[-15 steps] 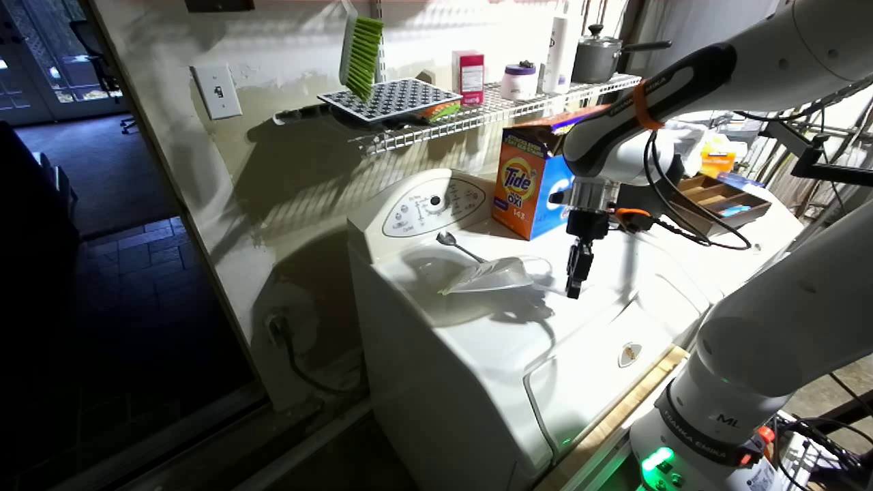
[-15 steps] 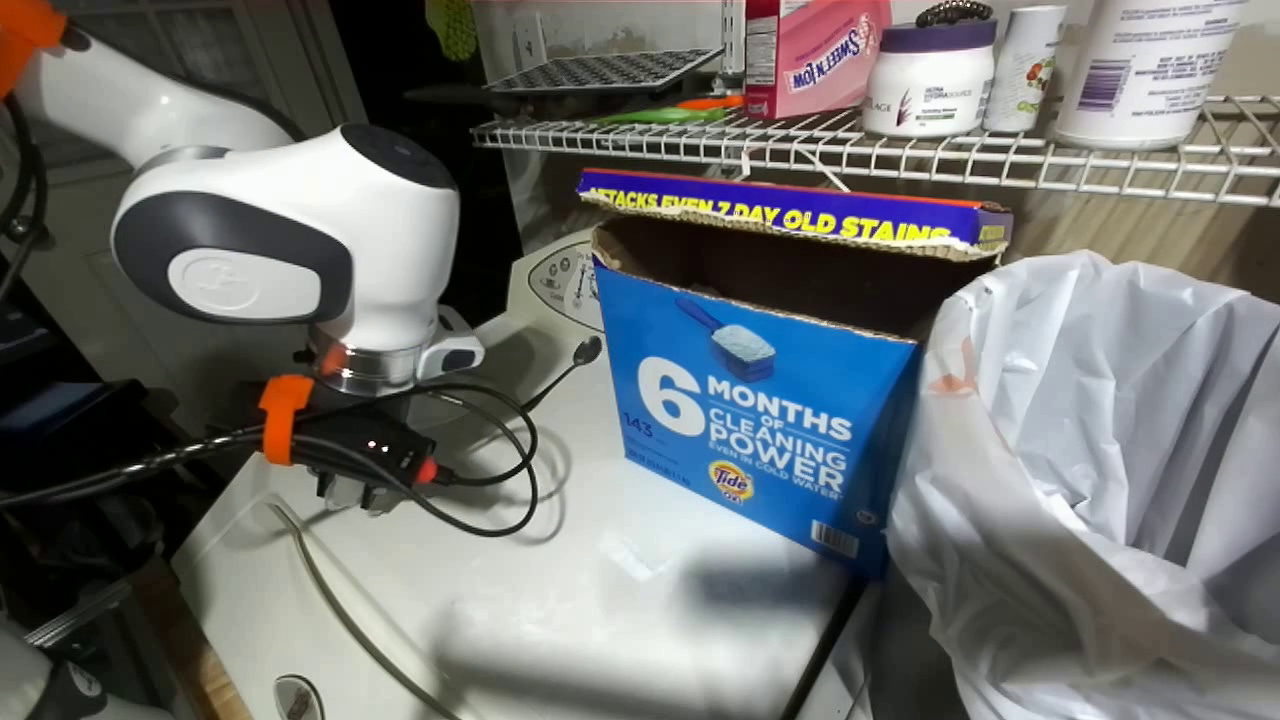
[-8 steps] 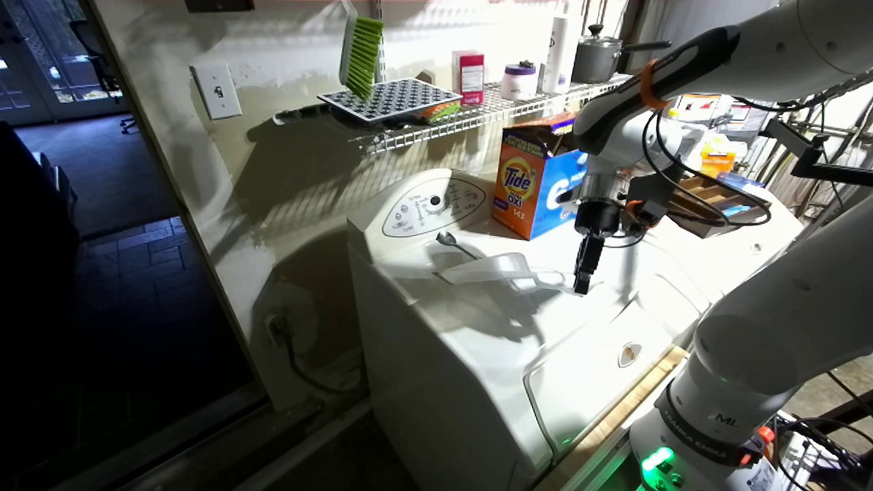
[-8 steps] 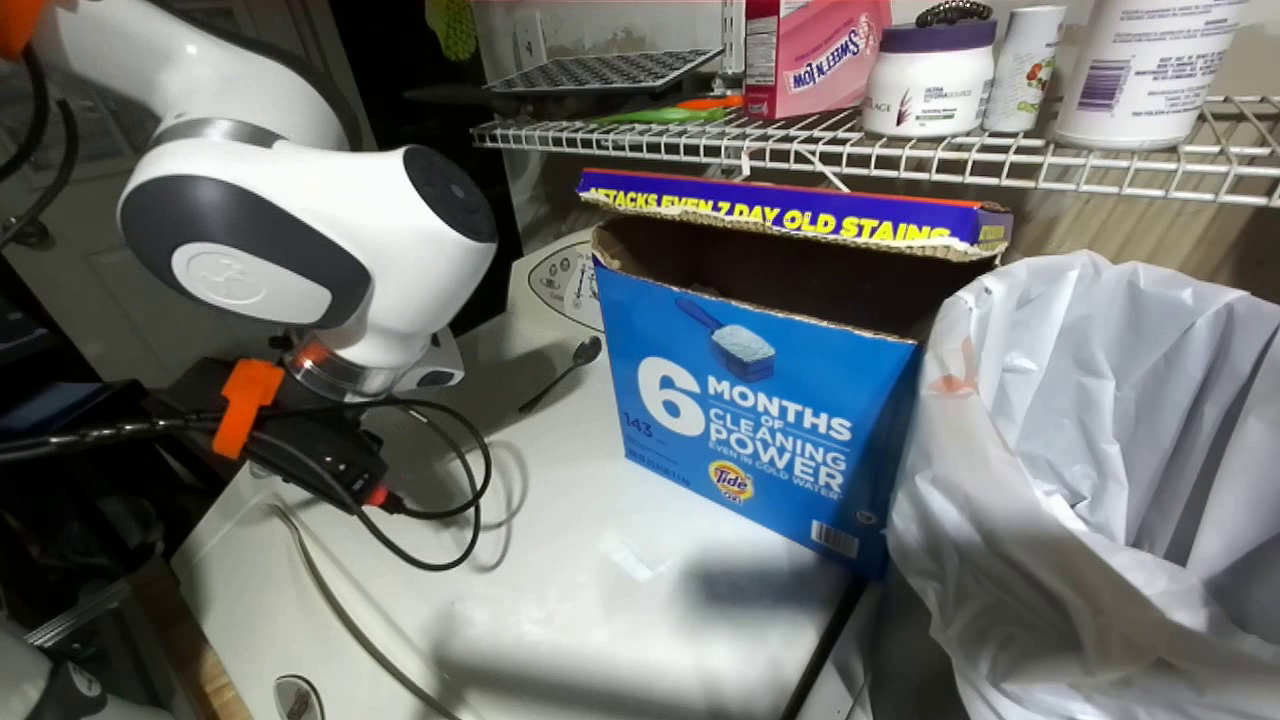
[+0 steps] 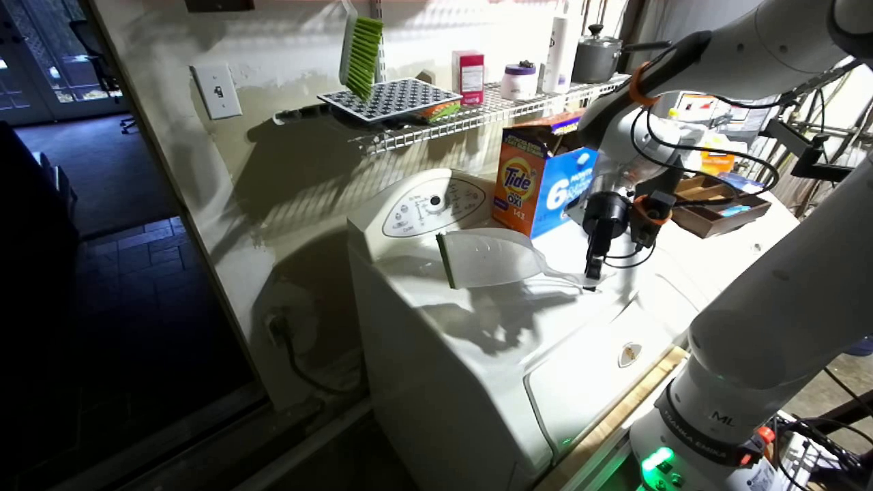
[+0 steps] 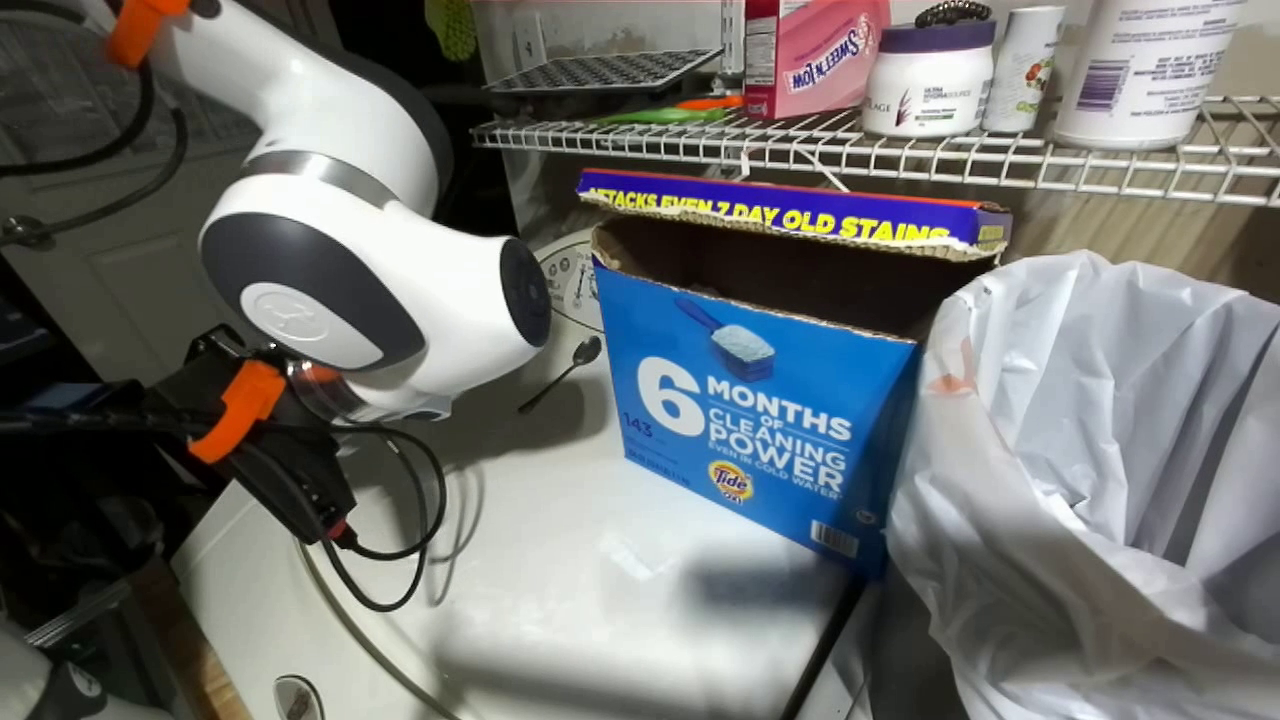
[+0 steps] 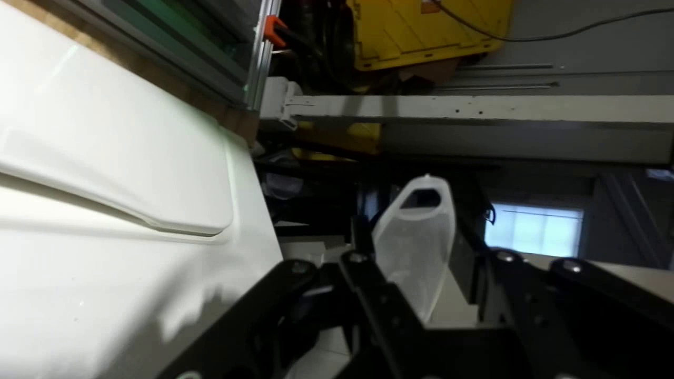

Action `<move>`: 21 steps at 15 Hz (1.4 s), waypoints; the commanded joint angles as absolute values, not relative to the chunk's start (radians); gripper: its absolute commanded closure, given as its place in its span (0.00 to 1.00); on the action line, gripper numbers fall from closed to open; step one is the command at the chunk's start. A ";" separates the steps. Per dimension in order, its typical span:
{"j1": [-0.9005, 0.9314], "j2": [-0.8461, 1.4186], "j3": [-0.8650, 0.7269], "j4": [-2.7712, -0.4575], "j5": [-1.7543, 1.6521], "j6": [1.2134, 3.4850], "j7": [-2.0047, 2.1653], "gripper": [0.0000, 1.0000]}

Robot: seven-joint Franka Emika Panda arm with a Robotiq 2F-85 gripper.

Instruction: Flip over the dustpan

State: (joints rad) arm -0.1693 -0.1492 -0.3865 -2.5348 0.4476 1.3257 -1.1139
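Note:
The dustpan point(image 5: 487, 259), a pale translucent scoop, is in the air over the white washer top point(image 5: 464, 337) in an exterior view, its shadow below it. It is turned partly on its side, its wide blade edge pointing left and away from my gripper. My gripper point(image 5: 593, 276) is shut on the handle end. In the wrist view the dustpan's handle point(image 7: 416, 247), with a hole at its tip, shows between the fingers of the gripper point(image 7: 413, 239). In an exterior view the dustpan and fingertips are hidden behind the arm and gripper body point(image 6: 290, 480).
The orange-and-blue box point(image 5: 539, 181) stands close behind the gripper, also seen in an exterior view point(image 6: 750, 420). A dark spoon point(image 6: 575, 365) lies on the washer top. A wire shelf point(image 5: 491, 102) hangs above. A wooden tray point(image 5: 716, 208) and a white bag point(image 6: 1090, 450) stand beside the box.
The gripper has tilted and turned with the dustpan. The dustpan has rolled from nearly edge-on to showing its broad face, its blade edge now steep. It now covers the spoon in an exterior view.

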 commanded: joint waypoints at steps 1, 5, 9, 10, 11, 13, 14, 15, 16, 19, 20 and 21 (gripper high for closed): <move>-0.211 -0.024 -0.371 -2.443 0.521 1.192 -1.112 0.86; -0.254 0.072 -0.365 -2.385 0.576 1.086 -1.079 0.86; -0.294 0.132 -0.359 -2.333 0.623 0.986 -1.081 0.86; -0.303 0.140 -0.359 -2.322 0.634 0.961 -1.084 0.86; -0.310 0.149 -0.358 -2.311 0.640 0.940 -1.083 0.86; -0.325 0.172 -0.359 -2.286 0.651 0.895 -1.065 0.86; -0.331 0.184 -0.360 -2.276 0.655 0.880 -1.048 0.86; -0.334 0.200 -0.359 -2.264 0.654 0.862 -1.021 0.86; -0.338 0.213 -0.358 -2.254 0.653 0.848 -1.003 0.86; -0.351 0.261 -0.352 -2.226 0.660 0.771 -0.965 0.86; -0.402 0.268 -0.270 -2.289 0.669 0.838 -0.966 0.86; -0.421 0.284 -0.251 -2.287 0.671 0.832 -0.945 0.86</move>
State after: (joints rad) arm -0.3455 0.2221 -0.3502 -2.2714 0.6292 0.8325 -0.9941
